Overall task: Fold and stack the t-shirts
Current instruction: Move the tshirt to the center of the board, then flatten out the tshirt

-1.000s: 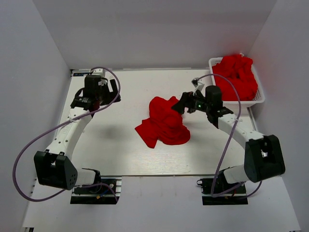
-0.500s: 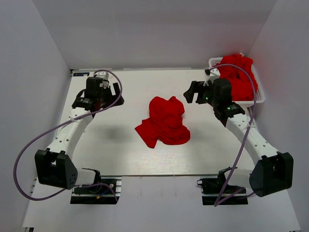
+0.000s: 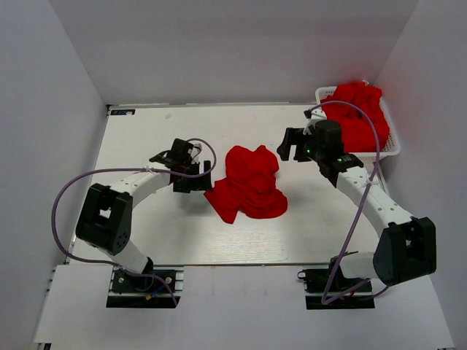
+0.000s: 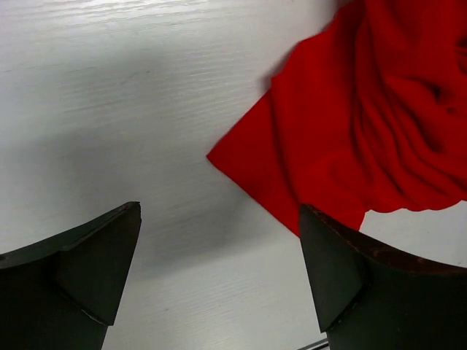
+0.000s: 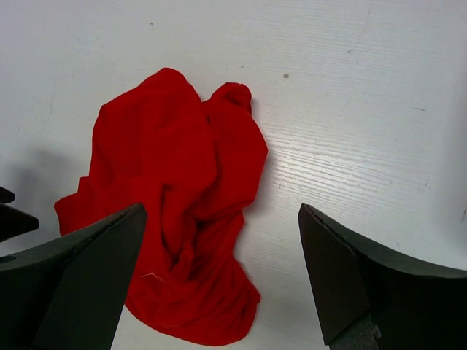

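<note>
A crumpled red t-shirt [image 3: 246, 184] lies in a heap at the middle of the table; it also shows in the left wrist view [image 4: 365, 124] and the right wrist view [image 5: 182, 197]. More red t-shirts [image 3: 359, 115] are piled in the basket at the back right. My left gripper [image 3: 195, 175] is open and empty, low over the table just left of the heap's near-left corner. My right gripper [image 3: 290, 144] is open and empty, raised to the right of the heap's far end.
A white slatted basket [image 3: 390, 149] stands at the table's back right corner, close behind my right arm. White walls close in the table on the left, back and right. Bare white tabletop [image 3: 160, 226] lies left of and in front of the heap.
My left gripper has swung from the table's back left down to the heap's left edge. My right gripper has shifted a little to the right and is still moving slowly.
</note>
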`<action>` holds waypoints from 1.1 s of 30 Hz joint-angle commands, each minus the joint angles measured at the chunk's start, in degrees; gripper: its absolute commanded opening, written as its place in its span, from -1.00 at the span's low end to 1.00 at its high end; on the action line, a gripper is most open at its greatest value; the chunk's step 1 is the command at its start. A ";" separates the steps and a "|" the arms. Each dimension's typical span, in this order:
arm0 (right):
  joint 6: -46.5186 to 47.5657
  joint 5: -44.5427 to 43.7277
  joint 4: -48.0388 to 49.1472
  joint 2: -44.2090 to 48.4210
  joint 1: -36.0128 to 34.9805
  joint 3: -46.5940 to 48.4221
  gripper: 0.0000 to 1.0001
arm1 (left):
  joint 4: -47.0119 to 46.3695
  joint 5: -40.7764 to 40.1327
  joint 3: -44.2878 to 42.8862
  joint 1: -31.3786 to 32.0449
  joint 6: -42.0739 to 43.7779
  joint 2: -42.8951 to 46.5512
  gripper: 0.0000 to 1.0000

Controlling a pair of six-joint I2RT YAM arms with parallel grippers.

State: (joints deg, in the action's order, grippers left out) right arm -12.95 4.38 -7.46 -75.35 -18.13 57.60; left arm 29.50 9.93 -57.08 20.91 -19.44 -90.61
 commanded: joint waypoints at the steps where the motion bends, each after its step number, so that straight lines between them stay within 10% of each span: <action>1: 0.82 1.06 0.08 -0.58 0.11 0.67 0.81 | -1.02 -3.86 -0.92 2.64 -0.16 -0.26 0.96; 25: 1.43 2.30 1.05 -1.29 0.38 -0.12 0.81 | -4.53 -18.63 -3.74 13.55 -3.50 -13.53 0.69; 33: 1.44 1.07 0.87 -0.76 0.38 -0.56 0.81 | -10.15 -12.05 -1.20 14.07 -3.50 -15.83 -0.26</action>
State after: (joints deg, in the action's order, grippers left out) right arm -12.38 6.09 -7.57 -76.51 -18.02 57.47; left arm 21.34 -7.42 -61.60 34.61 -22.13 -103.31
